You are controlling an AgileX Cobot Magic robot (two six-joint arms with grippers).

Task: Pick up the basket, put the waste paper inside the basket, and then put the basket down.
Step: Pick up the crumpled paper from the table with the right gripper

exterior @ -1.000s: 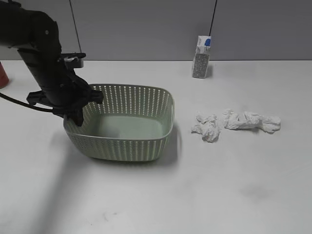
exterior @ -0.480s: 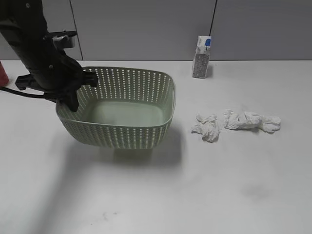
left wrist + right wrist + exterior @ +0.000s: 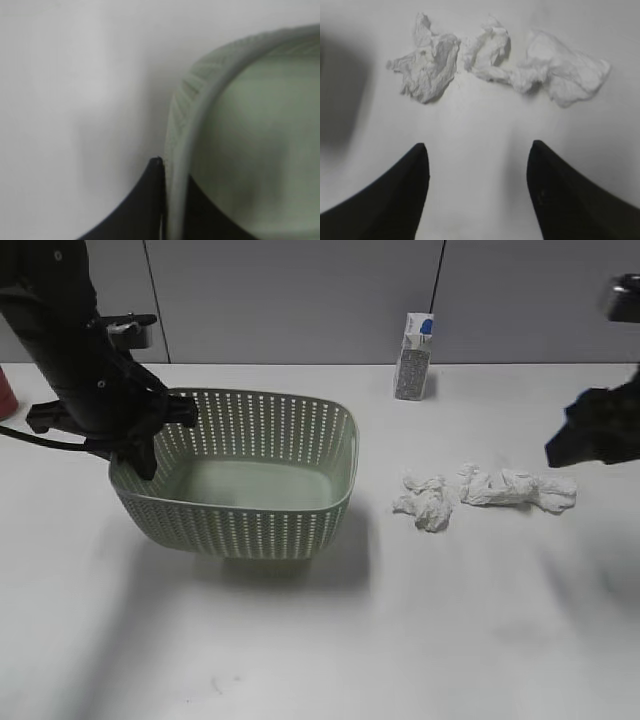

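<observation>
The pale green basket (image 3: 250,475) hangs tilted above the table, left end raised. My left gripper (image 3: 145,445) is shut on its left rim; in the left wrist view the two black fingers (image 3: 172,175) pinch the rim of the basket (image 3: 200,100). A compact wad of waste paper (image 3: 425,500) and a longer twisted wad (image 3: 515,487) lie on the table to the right of the basket. My right gripper (image 3: 590,435) is at the right edge, open and empty above the table. In the right wrist view its fingers (image 3: 477,150) are short of the compact wad (image 3: 427,67) and long wad (image 3: 545,70).
An upright white-and-grey carton (image 3: 414,356) with a blue cap stands at the back of the table by the grey wall. A red object (image 3: 5,395) shows at the far left edge. The white table (image 3: 330,640) spreads in front.
My left gripper has shifted the held basket slightly left and higher. My right arm has come into view at the right edge, near the waste paper.
</observation>
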